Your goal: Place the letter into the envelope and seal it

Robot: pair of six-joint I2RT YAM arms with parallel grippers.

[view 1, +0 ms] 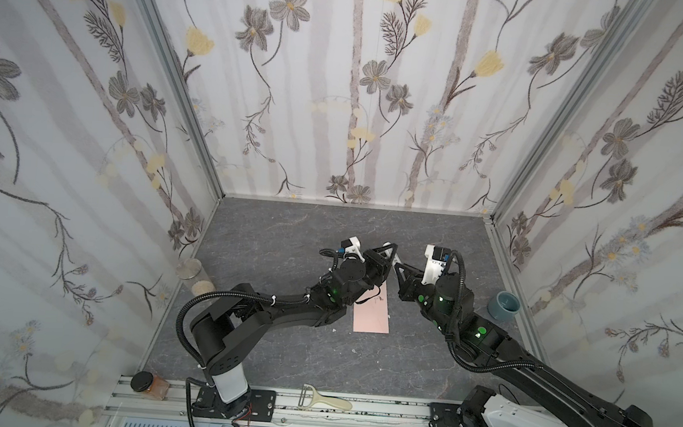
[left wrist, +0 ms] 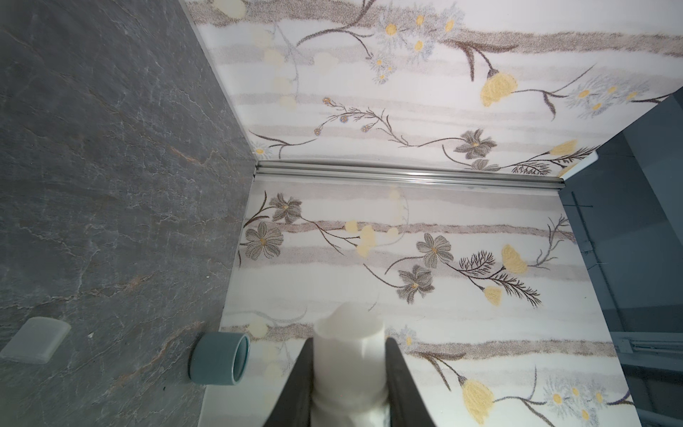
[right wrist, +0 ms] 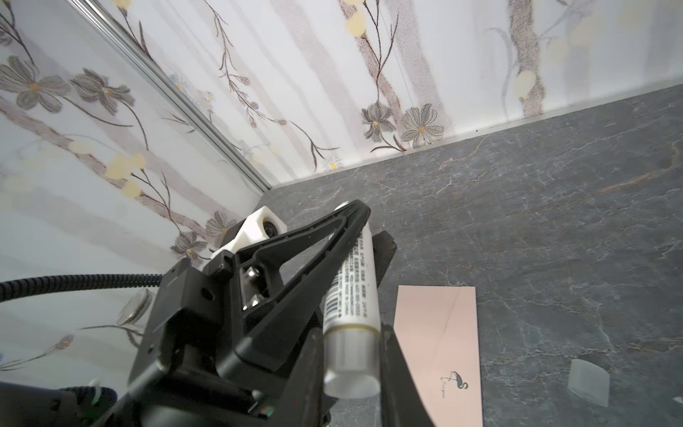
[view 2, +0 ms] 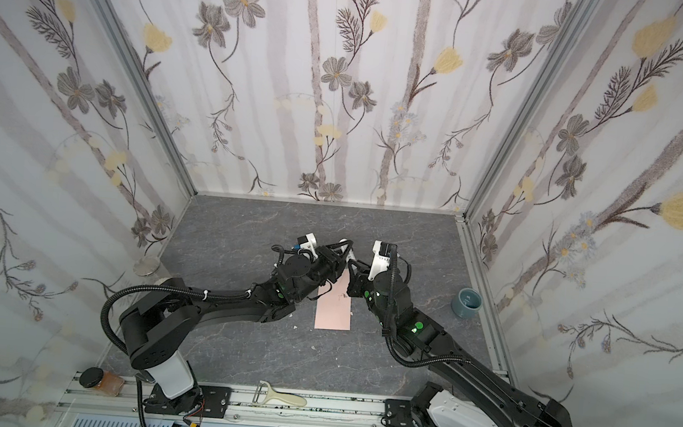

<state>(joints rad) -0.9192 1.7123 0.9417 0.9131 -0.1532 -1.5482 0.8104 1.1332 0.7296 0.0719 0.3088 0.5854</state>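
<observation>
Left fingers [left wrist: 393,356] and right fingers [right wrist: 388,344], each closed narrowly on opposite ends of one small white plastic glue-stick tube [right wrist: 351,295], raised over the dark grey stone-patterned desk [view 1: 287,239]. The pale pink paper envelope [view 1: 371,313] lies flat and unheld beneath them; we see no separate letter and cannot tell whether it is inside. We judge that misaligned pulls could twist the tube loose, and that its seemingly uncapped end could smear or drag the envelope. Open desk lies behind; the blue-grey ceramic cup [view 1: 503,304] stands well apart by the right wall.
</observation>
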